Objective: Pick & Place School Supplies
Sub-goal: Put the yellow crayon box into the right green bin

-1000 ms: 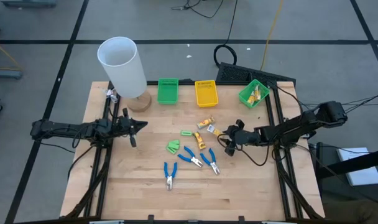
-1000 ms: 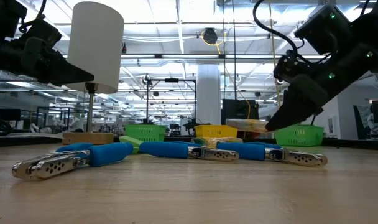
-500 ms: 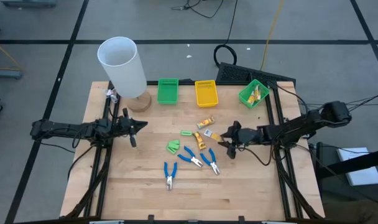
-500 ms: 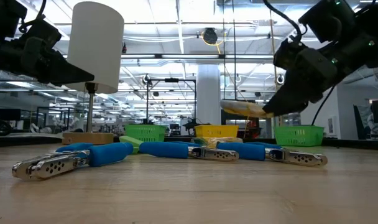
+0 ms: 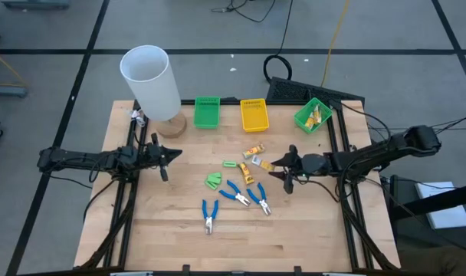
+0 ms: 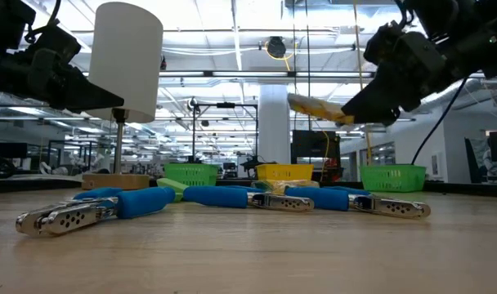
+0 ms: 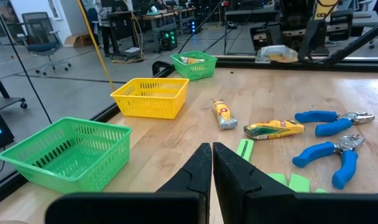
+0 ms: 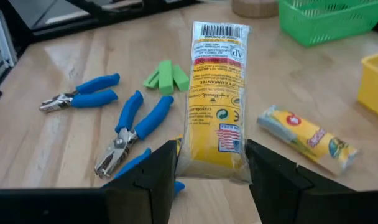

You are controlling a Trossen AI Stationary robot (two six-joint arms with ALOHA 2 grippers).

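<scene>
Aloft, right hand [image 8: 211, 165] grasping yellow packet [image 8: 215, 106], lower end hidden; left hand [image 7: 211, 163] clenched

The yellow plastic-wrapped stick packet [image 8: 216, 102] held between the fingers of the right gripper [image 8: 211, 171] carries a white panel at its far end with a black barcode and digits too small to read. Below it run lines of small black print, of which only the word "GUARANTEE" can be partly made out, then round symbols and a small US flag.
</scene>
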